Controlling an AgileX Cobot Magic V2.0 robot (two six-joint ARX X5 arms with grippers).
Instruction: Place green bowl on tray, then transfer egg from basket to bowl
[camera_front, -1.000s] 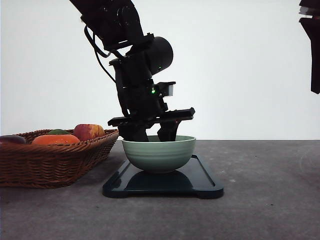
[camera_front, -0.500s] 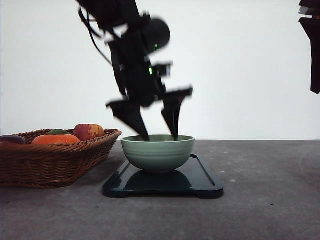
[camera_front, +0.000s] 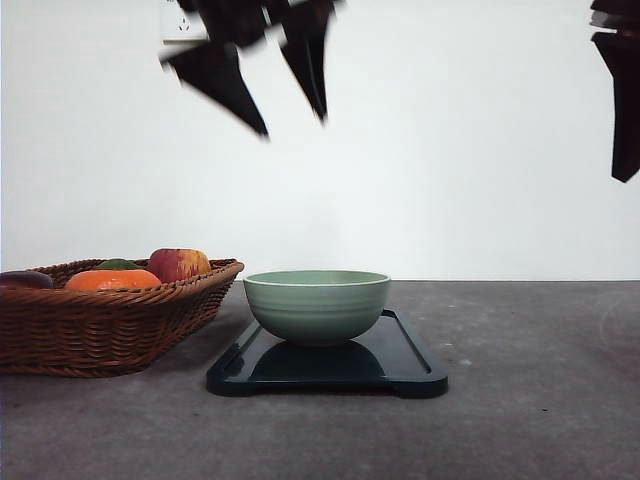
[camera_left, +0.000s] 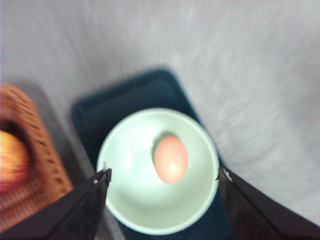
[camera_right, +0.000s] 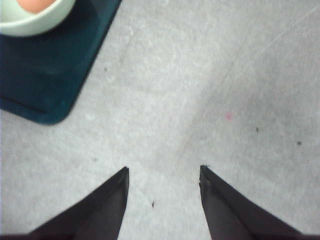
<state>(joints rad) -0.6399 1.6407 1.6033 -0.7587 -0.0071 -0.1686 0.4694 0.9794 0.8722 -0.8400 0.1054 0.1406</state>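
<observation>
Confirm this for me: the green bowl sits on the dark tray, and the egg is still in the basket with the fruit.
Not quite. The green bowl does sit on the tray, but the egg lies inside the bowl, not in the basket. The left wrist view shows it.

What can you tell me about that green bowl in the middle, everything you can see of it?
The green bowl is round, pale sage green, ceramic-looking, with faint horizontal ridges outside and a lighter rim. It stands upright on the dark tray, towards the end nearer the wicker basket but apart from it. From above its inside is smooth and lighter, and a reddish-brown egg lies in it, a little off centre. No pincer touches it; the left pincer hangs open high above.
</observation>
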